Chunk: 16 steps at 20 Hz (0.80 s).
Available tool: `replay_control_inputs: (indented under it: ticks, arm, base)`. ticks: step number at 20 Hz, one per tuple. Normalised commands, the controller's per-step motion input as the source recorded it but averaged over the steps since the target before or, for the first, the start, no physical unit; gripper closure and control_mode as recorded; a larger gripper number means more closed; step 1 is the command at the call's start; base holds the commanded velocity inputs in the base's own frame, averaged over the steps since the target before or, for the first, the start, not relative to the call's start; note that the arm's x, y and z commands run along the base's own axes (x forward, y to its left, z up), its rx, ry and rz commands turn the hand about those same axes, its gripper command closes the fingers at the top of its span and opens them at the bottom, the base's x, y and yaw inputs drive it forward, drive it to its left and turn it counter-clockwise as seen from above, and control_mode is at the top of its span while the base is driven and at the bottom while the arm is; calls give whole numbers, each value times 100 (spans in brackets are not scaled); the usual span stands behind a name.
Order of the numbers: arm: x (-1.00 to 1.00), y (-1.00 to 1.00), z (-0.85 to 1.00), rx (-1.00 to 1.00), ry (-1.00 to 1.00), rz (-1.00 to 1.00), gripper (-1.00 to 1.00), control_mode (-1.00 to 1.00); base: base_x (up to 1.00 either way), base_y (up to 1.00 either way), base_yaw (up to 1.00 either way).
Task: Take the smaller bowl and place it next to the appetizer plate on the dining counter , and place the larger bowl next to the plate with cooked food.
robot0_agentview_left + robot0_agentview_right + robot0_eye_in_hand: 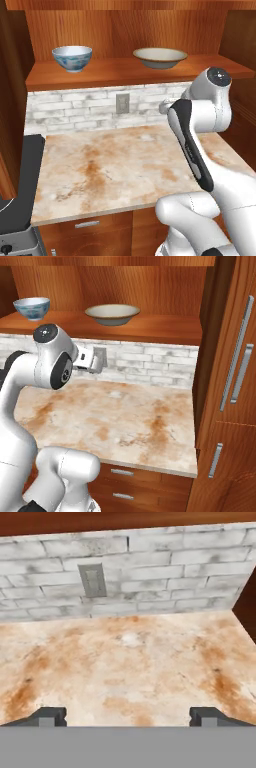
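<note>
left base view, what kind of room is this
Most likely a kitchen: a beige rust-marbled stone worktop over wooden drawers, a whitewashed brick backsplash with a grey wall outlet, and a wooden shelf holding a deep blue-and-white bowl and a wide shallow cream bowl.

On the shelf (125,72), small bowl (72,57) at eleven o'clock, large bowl (160,57) at one; gripper probably hidden behind arm (200,145)

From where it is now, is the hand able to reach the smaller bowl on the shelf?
Probably yes. The smaller bowl stands alone near the shelf's front edge, apart from the larger bowl. The open hand points lower, at the wall, so it must rise.
</note>
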Motion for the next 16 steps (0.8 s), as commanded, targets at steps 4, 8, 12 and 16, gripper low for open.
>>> replay_control_inputs:
  ticks: [4, 8, 12, 16]
  arm:
    - [-3, -35, 58, 21, -2, -13, -100, -100]
    - [0, -25, 51, 25, 0, -8, -100, -100]
    - [2, -6, 37, 12, 0, -4, -100, -100]
    - [0, 0, 41, 8, -17, -6, -100, -100]
  base:
    - [0, 0, 0]
    - [0, 0, 0]
    - [0, 0, 0]
    - [0, 0, 0]
